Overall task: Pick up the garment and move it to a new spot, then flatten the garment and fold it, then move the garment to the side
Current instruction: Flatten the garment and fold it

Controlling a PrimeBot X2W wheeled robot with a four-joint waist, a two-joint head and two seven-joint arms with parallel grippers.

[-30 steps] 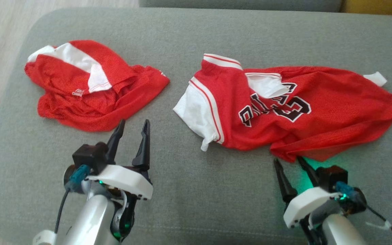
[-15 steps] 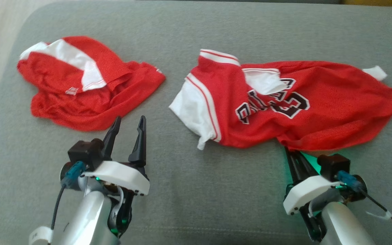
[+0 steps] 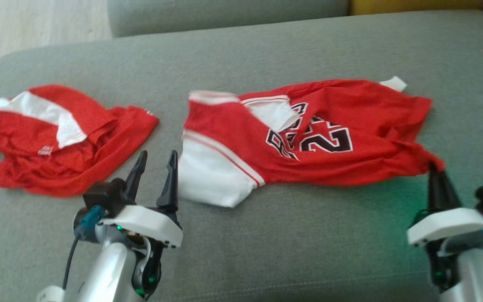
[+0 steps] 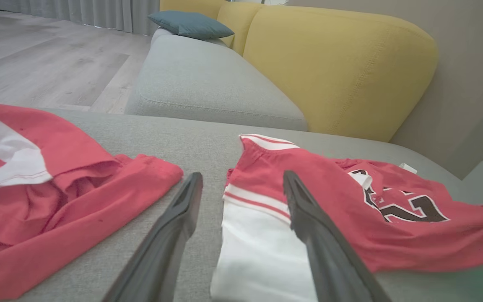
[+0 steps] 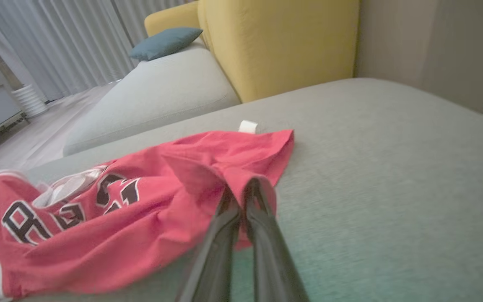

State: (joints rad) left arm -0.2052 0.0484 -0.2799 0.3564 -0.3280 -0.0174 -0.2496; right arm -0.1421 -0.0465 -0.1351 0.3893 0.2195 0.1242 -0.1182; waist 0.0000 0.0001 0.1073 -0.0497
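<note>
We see the red jersey lying crumpled on the grey sofa seat, in the middle and the right part of the head view. Its white side panel is turned toward the robot's left. The black number and letters face up, and a folded white piece covers them in part. A small white tag sticks out at its far right corner.

The right end effector is closed on the near right corner of the red jersey. In the right wrist view its two dark fingers are pressed together, with the red cloth pinched between the tips and bunched around them. The cloth runs in folds toward this pinch.

The left end effector has its jaws spread apart and it holds nothing. It points at the grey gap between the two garments, with one finger in front of the edge of the white panel. It does not touch the cloth.

A second red garment with white parts lies in a heap at the left. It is apart from the red jersey, with a strip of grey seat between them.

Behind the seat, the left wrist view shows a yellow backrest, a blue-green cushion and a pale wooden floor.
</note>
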